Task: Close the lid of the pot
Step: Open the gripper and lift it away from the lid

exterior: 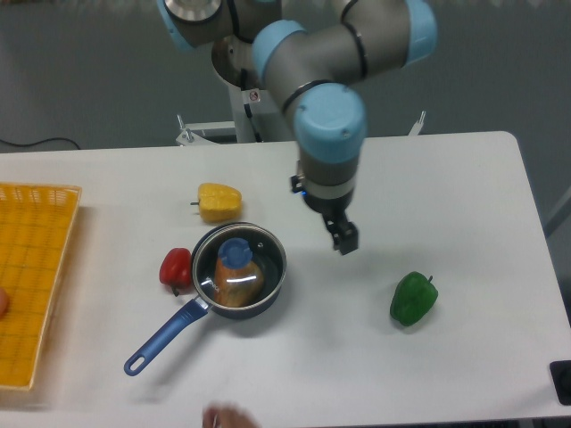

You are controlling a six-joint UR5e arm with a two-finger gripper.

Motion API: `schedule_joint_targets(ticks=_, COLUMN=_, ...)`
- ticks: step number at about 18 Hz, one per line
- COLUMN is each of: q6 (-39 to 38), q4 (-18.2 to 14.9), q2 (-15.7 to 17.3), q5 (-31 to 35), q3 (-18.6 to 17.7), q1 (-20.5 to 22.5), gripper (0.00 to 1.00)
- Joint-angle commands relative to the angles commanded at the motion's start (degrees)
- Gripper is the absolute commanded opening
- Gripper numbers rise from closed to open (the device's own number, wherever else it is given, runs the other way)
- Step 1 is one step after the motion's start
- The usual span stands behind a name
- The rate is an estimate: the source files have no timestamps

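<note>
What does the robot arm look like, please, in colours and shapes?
The arm is made of thick silver-grey tubes joined by rounded light-blue caps. A darker grey wrist section narrows to a small black tool. A small sticker sits on the base column; its text is unreadable.

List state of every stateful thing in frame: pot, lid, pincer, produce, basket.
pot: upright on the table, covered.
pot lid: seated on the pot, blue knob up.
pincer: right of the pot, holding nothing; open or shut not readable.
yellow pepper: on the table behind the pot.
red pepper: at the pot's left side.
green pepper: alone, on the right.
yellow basket: at left edge, contents mostly cut off.
</note>
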Motion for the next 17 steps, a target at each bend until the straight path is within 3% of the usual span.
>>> schedule_joint_targets(ticks=8, q6=12.13, q4=0.09, q2=0.09, q5=0.00, q3=0.00, q1=8.35, gripper=1.00)
schedule_joint_targets(ticks=17, q6=17.68, q4=0.09, q2=0.00, q5=-0.09, q3=-0.18, q1=12.93, gripper=1.00)
